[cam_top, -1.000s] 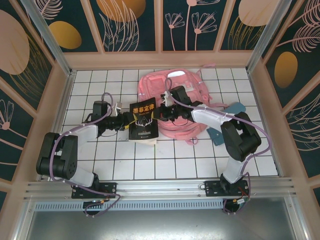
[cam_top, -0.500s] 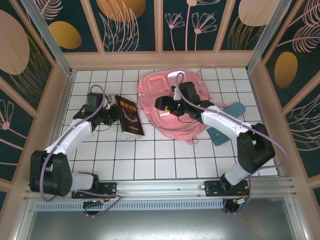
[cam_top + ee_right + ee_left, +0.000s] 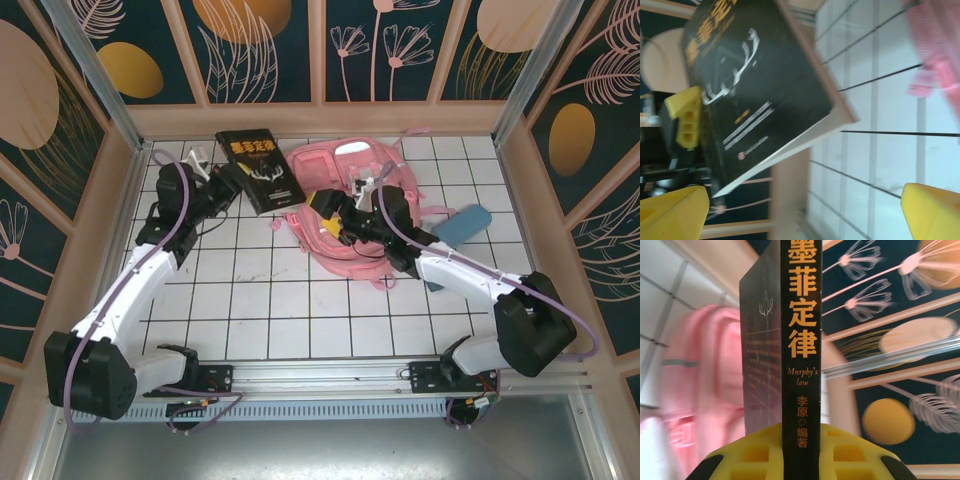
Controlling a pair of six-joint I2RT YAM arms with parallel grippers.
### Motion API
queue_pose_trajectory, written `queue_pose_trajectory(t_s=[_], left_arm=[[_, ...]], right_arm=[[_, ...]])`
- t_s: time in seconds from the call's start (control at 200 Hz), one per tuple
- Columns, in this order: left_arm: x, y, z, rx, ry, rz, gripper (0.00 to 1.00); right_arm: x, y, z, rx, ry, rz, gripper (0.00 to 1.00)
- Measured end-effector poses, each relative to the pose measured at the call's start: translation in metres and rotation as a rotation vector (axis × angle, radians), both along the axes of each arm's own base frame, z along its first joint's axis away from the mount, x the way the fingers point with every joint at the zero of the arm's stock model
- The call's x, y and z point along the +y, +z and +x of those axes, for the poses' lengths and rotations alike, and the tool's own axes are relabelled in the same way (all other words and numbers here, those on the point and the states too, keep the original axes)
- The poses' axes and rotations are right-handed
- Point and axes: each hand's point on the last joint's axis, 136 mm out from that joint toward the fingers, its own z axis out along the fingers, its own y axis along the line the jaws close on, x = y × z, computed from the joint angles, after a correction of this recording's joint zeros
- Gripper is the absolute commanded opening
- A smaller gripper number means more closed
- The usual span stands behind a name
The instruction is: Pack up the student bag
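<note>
The student bag (image 3: 312, 166) is a large pink backpack lying at the back middle of the tiled table, and it shows blurred as the bag (image 3: 700, 390) and the bag (image 3: 935, 50) in the wrist views. My left gripper (image 3: 230, 182) is shut on a black book (image 3: 258, 168) with orange lettering, held up at the bag's back left. In the left wrist view the book (image 3: 800, 340) stands spine-on between the yellow fingers of that gripper (image 3: 800, 457). My right gripper (image 3: 329, 212) hovers open over the bag's left part. In its own view the right gripper (image 3: 805, 215) holds nothing and faces the book (image 3: 755, 90).
A blue pencil case (image 3: 461, 224) lies to the right of the bag, by my right forearm. The wooden back wall (image 3: 320, 118) stands close behind the book and the bag. White tiles (image 3: 300, 310) stretch across the front half of the table.
The right gripper let go of the book, opened wide and drew back over the bag. The left arm carried the book from the table's middle up to the back left.
</note>
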Motion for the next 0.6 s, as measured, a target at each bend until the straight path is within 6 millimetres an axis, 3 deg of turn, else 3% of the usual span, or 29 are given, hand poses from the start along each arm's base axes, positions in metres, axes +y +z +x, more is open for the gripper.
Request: queue_pose_trajectory(t_s=[0.19,0.335,0.47,0.596], left_arm=[[-0.03,0.002,0.005,-0.01,-0.027,-0.189,0.07],[-0.032,0.009,0.007,-0.018,-0.007,-0.27,0.08],[-0.029,0.021,0.009,-0.049,0.009,-0.322,0.08],[-0.029,0.022,0.008,-0.056,0.007,-0.355,0.08]], right_arm=[[0.023,0.016,0.006,0.046,0.002,0.179,0.98],[0.023,0.024,0.015,0.056,-0.044,0.244,0.92],[0.017,0.042,0.025,0.047,-0.106,0.33,0.8],[0.011,0.053,0.031,0.044,-0.146,0.385,0.59]])
